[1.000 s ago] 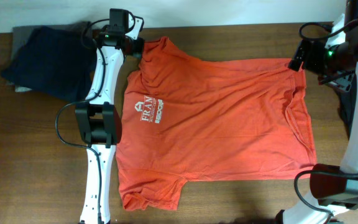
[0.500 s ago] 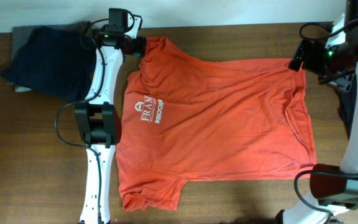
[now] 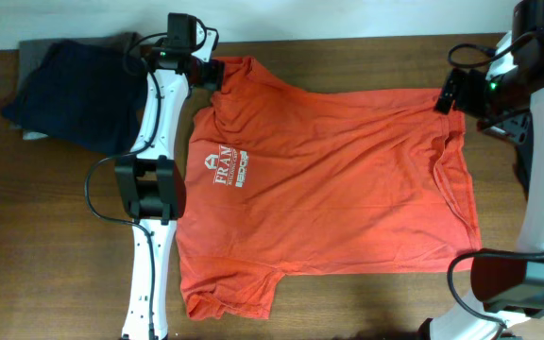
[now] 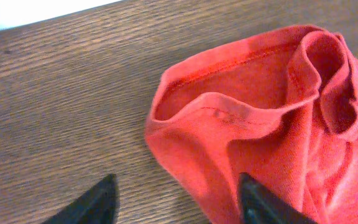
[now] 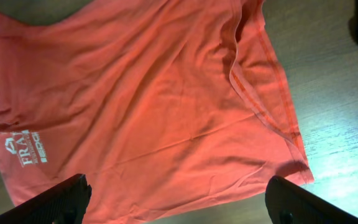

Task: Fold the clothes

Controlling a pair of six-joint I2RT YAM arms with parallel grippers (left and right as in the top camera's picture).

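T-shirt (image 3: 329, 189) looks soft, light, floppy — I'd pinch the sleeve hem (image 4: 229, 65). Left gripper (image 4: 176, 180) and right gripper (image 5: 178, 183) both gape, empty.

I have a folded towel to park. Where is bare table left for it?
Biggest free patch: table lower left in the overhead view, below the dark clothes pile and left of the left arm. A thin strip lies below the T-shirt. Crowded: the middle, covered by the T-shirt, and the upper left.
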